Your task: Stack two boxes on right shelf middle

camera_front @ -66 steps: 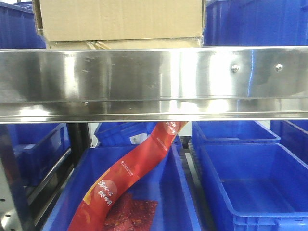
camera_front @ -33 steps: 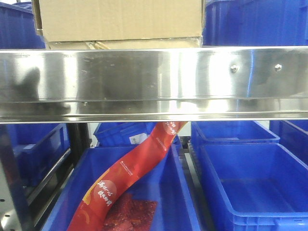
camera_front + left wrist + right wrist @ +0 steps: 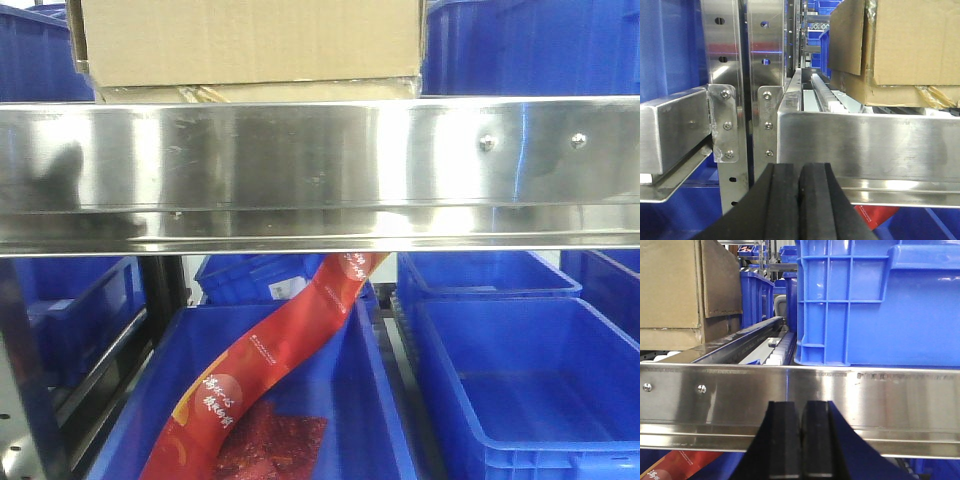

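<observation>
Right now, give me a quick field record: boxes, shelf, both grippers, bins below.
boxes: one open cardboard box, flaps folded down outside, on the shelf
shelf: steel front rail in front of both arms
left gripper: fingers shut, empty, facing the rail
right gripper: fingers shut, empty, facing the rail
neighbour: blue crate right of the box
below: red packaging strip in the left bin; right bin empty

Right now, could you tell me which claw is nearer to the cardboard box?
Left, probably. The left claw sits below the cardboard box, left of it; the right claw faces the blue bin.
</observation>
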Tool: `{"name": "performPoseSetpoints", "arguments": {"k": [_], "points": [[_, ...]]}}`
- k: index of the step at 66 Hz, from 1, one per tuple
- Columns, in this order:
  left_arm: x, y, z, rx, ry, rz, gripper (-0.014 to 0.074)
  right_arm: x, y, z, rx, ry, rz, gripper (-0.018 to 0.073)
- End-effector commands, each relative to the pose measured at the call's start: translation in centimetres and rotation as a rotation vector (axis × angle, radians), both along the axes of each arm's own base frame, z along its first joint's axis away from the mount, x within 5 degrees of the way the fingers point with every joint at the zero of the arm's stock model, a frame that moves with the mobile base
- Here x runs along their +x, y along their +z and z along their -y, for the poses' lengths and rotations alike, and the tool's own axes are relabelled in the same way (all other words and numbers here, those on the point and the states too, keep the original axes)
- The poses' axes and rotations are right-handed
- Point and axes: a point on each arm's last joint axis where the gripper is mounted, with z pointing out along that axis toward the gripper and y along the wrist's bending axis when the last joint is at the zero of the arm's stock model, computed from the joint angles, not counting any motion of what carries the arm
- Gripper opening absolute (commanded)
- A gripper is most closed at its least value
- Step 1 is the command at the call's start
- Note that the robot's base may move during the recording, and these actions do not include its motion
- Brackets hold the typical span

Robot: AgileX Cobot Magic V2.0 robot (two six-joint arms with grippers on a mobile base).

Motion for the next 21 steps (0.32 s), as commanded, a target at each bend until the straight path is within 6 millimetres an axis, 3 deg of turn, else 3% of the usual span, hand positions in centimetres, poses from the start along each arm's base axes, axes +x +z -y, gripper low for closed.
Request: {"name": "performPoseSetpoints", "arguments": {"k": [1, 21], "points": [[-0.06, 0.19, 0.02, -0.010, -0.004, 0.021, -0.0111, -0.04, 0.12, 0.01, 0.001, -0.002, 0.014, -0.0163], [-0.06, 0.19, 0.02, -0.010, -0.004, 0.021, -0.0111, -0.04, 0.12, 0.01, 0.001, -0.002, 0.014, -0.0163]]}}
